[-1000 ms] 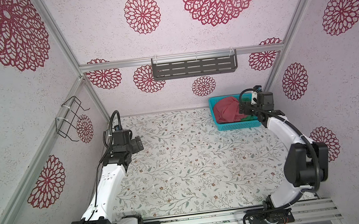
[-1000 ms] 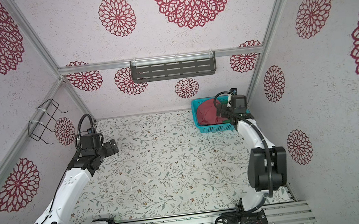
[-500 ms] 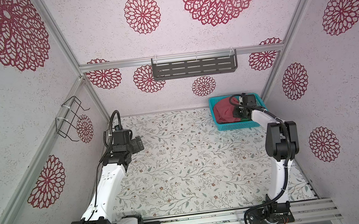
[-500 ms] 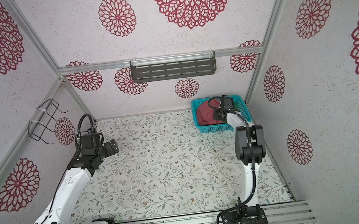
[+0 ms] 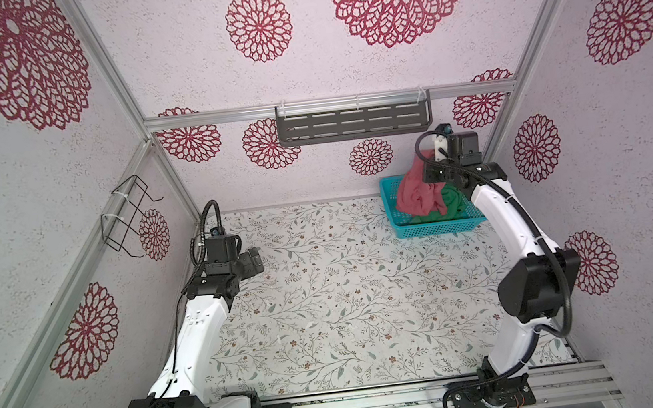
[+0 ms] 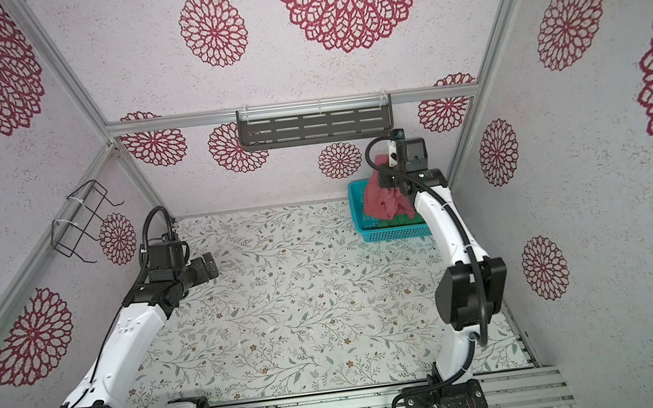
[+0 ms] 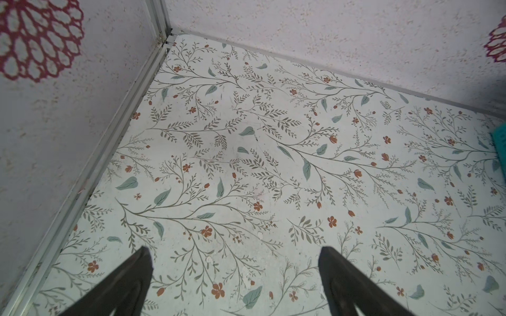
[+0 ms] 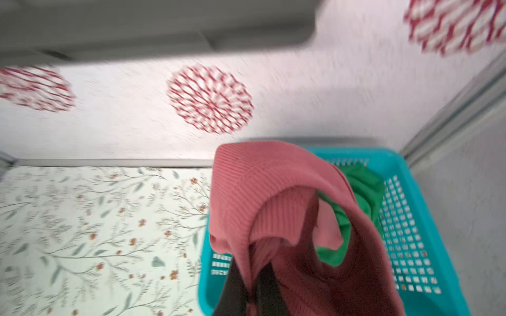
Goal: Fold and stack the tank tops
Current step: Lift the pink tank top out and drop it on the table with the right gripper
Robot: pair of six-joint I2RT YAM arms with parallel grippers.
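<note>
basket (image 5: 436, 227); green tank top (image 5: 452, 200) inside; pink tank top (image 5: 416, 199) hangs over it

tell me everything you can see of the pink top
The pink top is a dusty pink-red ribbed knit, soft and crumpled. It hangs bunched from the right gripper, whose jaws are shut on a fold, above the basket in the far right corner. Its lower folds drape down to the green top inside; whether they touch is unclear.
</note>
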